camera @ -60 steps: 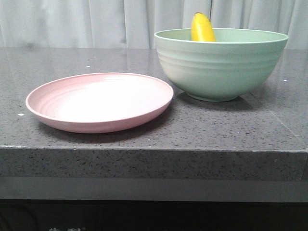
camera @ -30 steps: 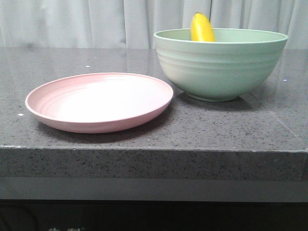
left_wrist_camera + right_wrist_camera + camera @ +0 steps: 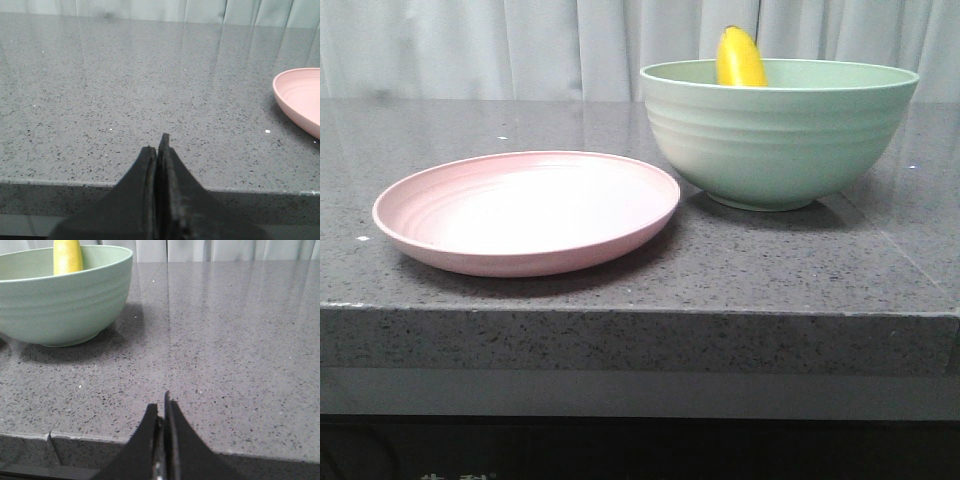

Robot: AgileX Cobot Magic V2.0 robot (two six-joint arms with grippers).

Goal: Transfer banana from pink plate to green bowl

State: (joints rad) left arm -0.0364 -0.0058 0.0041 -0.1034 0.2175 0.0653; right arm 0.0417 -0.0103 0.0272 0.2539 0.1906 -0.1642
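Banana stands near-upright in green bowl, upper right, tip up. Pink plate bare, left-center. My left gripper and right gripper are both pinched closed, empty, at the counter front edge.

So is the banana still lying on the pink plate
No, the banana stands inside the green bowl, and the pink plate holds nothing.

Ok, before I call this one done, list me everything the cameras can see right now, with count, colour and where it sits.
banana: one, bright yellow, standing in the green bowl, its end poking above the rim.
green bowl: one, pale mint green, on the right of the countertop, behind and right of the plate.
pink plate: one, pale pink, nothing on it, left of centre near the front edge.
countertop: one, dark grey speckled stone.
curtain: pale, behind the countertop.
left gripper: black, shut, at the front edge, left of the plate.
right gripper: black, shut, at the front edge, right of the bowl.
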